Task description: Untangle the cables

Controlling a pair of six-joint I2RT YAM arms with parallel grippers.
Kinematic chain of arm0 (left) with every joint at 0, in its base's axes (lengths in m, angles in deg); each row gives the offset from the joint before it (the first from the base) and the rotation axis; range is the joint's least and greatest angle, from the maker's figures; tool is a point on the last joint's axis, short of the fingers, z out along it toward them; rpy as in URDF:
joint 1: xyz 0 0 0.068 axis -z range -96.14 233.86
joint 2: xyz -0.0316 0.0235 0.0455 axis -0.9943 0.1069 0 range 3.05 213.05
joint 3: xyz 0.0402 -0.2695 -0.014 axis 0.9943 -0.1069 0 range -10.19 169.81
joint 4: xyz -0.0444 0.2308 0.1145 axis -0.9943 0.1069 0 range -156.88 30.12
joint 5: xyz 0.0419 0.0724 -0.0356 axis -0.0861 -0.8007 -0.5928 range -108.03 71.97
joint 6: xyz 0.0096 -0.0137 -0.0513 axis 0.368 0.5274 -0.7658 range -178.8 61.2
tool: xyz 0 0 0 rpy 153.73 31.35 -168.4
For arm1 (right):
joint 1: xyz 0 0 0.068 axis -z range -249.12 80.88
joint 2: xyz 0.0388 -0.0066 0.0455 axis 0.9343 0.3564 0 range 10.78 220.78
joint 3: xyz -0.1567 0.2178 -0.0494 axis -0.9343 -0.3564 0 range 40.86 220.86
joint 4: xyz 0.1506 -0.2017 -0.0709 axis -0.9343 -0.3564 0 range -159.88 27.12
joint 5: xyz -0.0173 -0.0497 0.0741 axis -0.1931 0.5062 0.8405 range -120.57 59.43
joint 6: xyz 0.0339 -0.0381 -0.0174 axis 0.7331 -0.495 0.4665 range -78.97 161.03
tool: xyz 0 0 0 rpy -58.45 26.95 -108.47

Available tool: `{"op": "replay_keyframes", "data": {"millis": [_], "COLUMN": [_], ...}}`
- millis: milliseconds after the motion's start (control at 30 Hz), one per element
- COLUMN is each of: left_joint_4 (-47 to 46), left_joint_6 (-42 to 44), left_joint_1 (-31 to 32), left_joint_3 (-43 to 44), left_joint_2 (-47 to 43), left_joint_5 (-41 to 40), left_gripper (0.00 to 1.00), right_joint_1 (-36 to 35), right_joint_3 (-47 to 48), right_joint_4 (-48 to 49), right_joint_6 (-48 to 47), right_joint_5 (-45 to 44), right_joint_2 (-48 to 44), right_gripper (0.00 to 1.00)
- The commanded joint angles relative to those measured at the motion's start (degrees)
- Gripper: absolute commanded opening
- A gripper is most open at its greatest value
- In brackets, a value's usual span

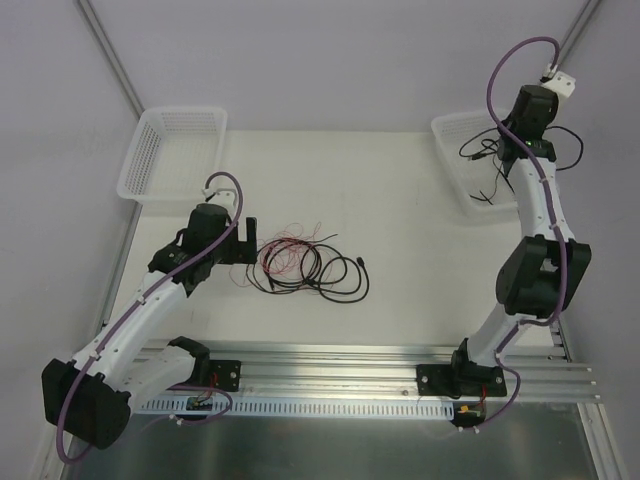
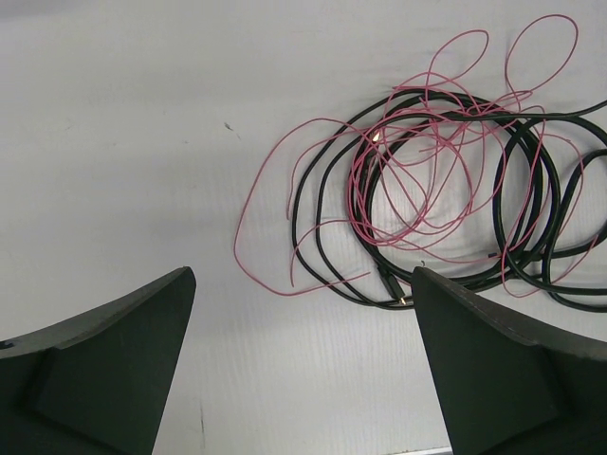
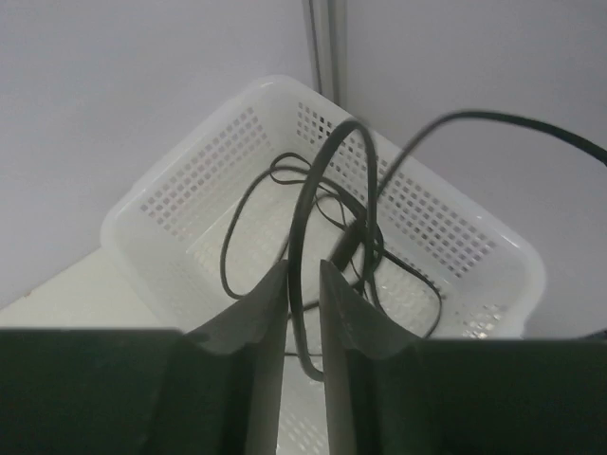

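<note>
A tangle of black cables and thin red wire point(image 1: 305, 265) lies on the white table, left of centre. In the left wrist view this same bundle point(image 2: 446, 190) fills the upper right. My left gripper point(image 1: 248, 240) hovers just left of it, its jaws point(image 2: 303, 275) wide open with the tangle's edge showing between their tips. My right gripper point(image 1: 503, 155) hangs over the right basket point(image 1: 448, 132). Its fingers point(image 3: 303, 267) stand a narrow slit apart, and a black cable point(image 3: 327, 171) runs down through the slit with a sliver of light beside it. More loops of that cable lie in the basket point(image 3: 128, 227).
An empty white basket point(image 1: 175, 155) stands at the table's back left corner. One loop of black cable point(image 1: 575, 150) hangs out past the right arm's wrist. An aluminium rail point(image 1: 350, 380) runs along the near edge between the arm bases.
</note>
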Motion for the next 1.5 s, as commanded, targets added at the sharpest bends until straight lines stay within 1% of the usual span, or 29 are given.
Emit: {"op": "replay_keyframes", "data": {"millis": [0,33,67,133,167,267,367,467,500,567,600,633,700,733,767,800,833,867,900,933,1000,1033,1100,1133,1233,1333,1367,1467], "left_joint_4": [-1.39,-1.48,-1.48,-1.48,-1.48,-1.48,-1.48,-1.48,-1.31,-1.39,-1.39,-1.48,-1.39,-1.39,-1.39,-1.31,-1.39,-1.39,-1.31,-1.22,-1.04,-0.78,-0.69,-0.52,-0.43,-0.51,-0.51,-0.95], "left_joint_6": [1.26,1.35,1.35,1.44,1.44,1.44,1.09,0.74,0.65,0.39,0.21,0.04,-0.49,-0.67,-1.02,-1.20,-1.46,-1.98,-2.25,-2.60,-3.65,-4.09,-5.58,-6.11,-8.57,-11.73,-13.92,-16.92], "left_joint_1": [-0.62,-0.53,-0.53,-0.53,-0.62,-0.62,-0.53,-0.62,-0.53,-0.53,-0.53,-0.62,-0.53,-0.62,-0.62,-0.53,-0.53,-0.62,-0.53,-0.53,-0.62,-0.62,-0.53,-0.62,-0.53,-0.53,-0.53,-0.53], "left_joint_3": [-0.10,-0.19,-0.10,-0.01,-0.01,0.07,0.16,0.25,0.34,0.42,0.43,0.43,0.51,0.60,0.60,0.69,0.78,0.78,0.95,1.04,1.48,1.65,2.27,2.45,3.32,4.29,4.47,5.34], "left_joint_2": [0.70,0.78,0.96,1.40,1.49,1.58,1.58,1.66,1.93,2.28,2.54,2.89,3.51,3.86,4.56,5.00,5.53,6.66,7.28,7.99,10.45,11.32,14.04,15.01,18.36,21.26,22.66,26.08], "left_joint_5": [-1.20,-1.20,-1.12,-0.85,-0.42,0.20,1.60,3.36,3.89,5.12,5.56,6.09,7.32,7.84,8.72,9.08,9.43,9.43,10.82,11.18,11.80,11.80,11.37,11.02,10.84,11.80,11.89,12.24], "left_gripper": [0.99,0.99,0.99,0.99,0.99,0.99,0.99,0.99,0.99,0.99,0.99,0.99,0.99,0.99,0.99,0.99,0.99,0.99,0.98,0.98,0.96,0.96,0.93,0.93,0.89,0.87,0.86,0.83], "right_joint_1": [1.01,1.10,1.10,1.10,1.10,1.01,0.23,-2.06,-3.02,-6.01,-6.63,-9.42,-12.33,-15.48,-17.16,-19.01,-22.77,-24.81,-26.83,-31.02,-35.53,-39.99,-44.23,-47.64,-52.32,-55.40,-55.93,-57.52], "right_joint_3": [7.04,8.37,9.34,9.10,8.13,4.70,2.33,-0.48,-1.62,-3.99,-7.31,-8.82,-14.08,-16.20,-18.05,-21.98,-23.68,-25.17,-26.93,-29.56,-31.86,-33.52,-34.50,-35.11,-37.22,-36.62,-36.27,-34.33], "right_joint_4": [2.34,1.10,-1.43,-2.51,-2.08,-2.77,-5.58,-8.74,-11.02,-13.83,-14.64,-15.43,-17.80,-18.42,-18.86,-18.95,-19.04,-19.12,-18.95,-18.95,-18.60,-18.60,-18.51,-18.25,-14.83,-13.59,-13.07,-12.80], "right_joint_6": [1.39,1.39,3.04,4.02,4.20,3.68,2.63,1.91,0.35,0.07,0.24,0.24,1.29,1.39,1.39,2.87,3.14,3.06,2.71,2.10,0.09,-0.71,-3.00,-3.36,-3.45,-4.06,-4.32,-5.73], "right_joint_5": [3.17,4.16,4.78,4.70,4.96,7.32,10.92,12.87,13.40,14.19,14.80,15.59,17.00,17.87,19.97,21.12,22.27,25.58,27.01,27.98,30.01,30.10,30.36,30.54,30.89,29.67,28.79,30.27], "right_joint_2": [5.22,7.93,8.83,9.37,8.24,4.55,1.21,-4.07,-5.38,-10.04,-11.88,-14.86,-18.13,-20.93,-22.08,-23.14,-24.19,-25.60,-26.13,-26.49,-26.49,-26.06,-23.52,-22.46,-18.50,-13.94,-12.62,-7.78], "right_gripper": [0.25,0.36,0.54,0.68,0.76,0.85,0.91,0.92,0.92,0.92,0.92,0.92,0.91,0.90,0.89,0.88,0.87,0.84,0.82,0.81,0.78,0.78,0.77,0.77,0.73,0.70,0.68,0.62]}}
